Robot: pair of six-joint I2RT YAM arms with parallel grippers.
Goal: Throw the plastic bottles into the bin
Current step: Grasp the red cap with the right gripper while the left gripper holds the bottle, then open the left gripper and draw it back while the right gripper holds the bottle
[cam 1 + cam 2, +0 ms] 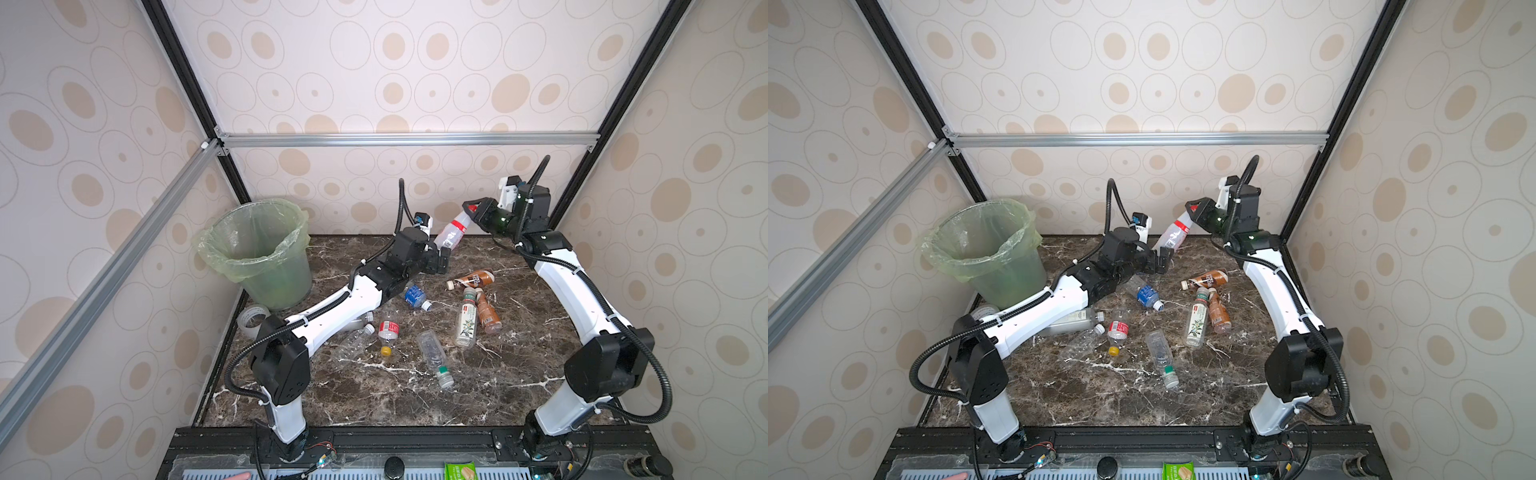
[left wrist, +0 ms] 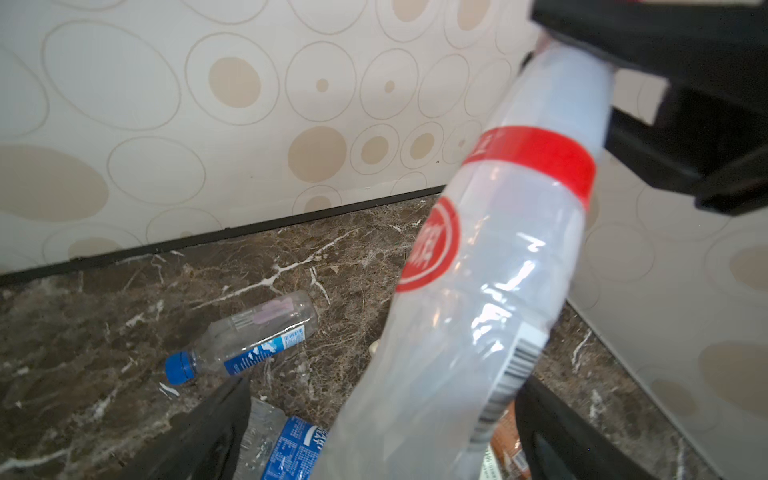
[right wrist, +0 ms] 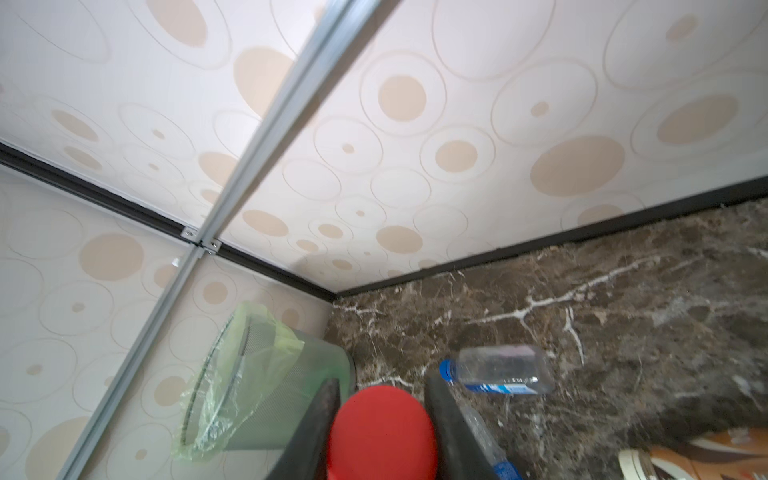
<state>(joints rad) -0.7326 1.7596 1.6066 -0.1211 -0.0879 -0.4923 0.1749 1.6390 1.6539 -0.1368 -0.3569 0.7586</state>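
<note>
**Near zone.** The front strip of the marble table [image 1: 374, 399], between the two arm bases, is bare. Beyond it, loose plastic bottles lie on their sides at mid-table:
- a clear green-capped bottle [image 1: 434, 359]
- a red-labelled bottle [image 1: 387, 332] with a yellow cap
- a clear white-capped bottle [image 1: 353, 343], beside the left arm
- a white-labelled bottle [image 1: 465, 320], touching a brown bottle [image 1: 488, 316]
- a brown-labelled bottle [image 1: 471, 279]
- a blue-labelled bottle [image 1: 415, 296]

A tape roll [image 1: 253, 320] lies at the left table edge, near the foot of the bin.

**Left gripper** [image 1: 440, 254]. It sits at the far centre of the table with its jaws spread wide. The base end of the red-capped bottle [image 1: 451, 232] passes between the fingers. In the left wrist view a clear gap shows beside one finger [image 2: 220, 419]. Contact at the opposite finger cannot be told.

**Right gripper** [image 1: 471, 208]. It is raised above the table near the back wall [image 1: 415, 183], and its jaws are closed on the red cap. The bottle slants from the cap down toward the left gripper.

**Far zone.** The bin [image 1: 259, 249] stands upright in the far left corner, mouth open, well apart from the held bottle. A blue-capped bottle [image 2: 245, 340] lies on the table near the back wall. In both top views, the table between the bin and the left gripper shows bare.
</note>
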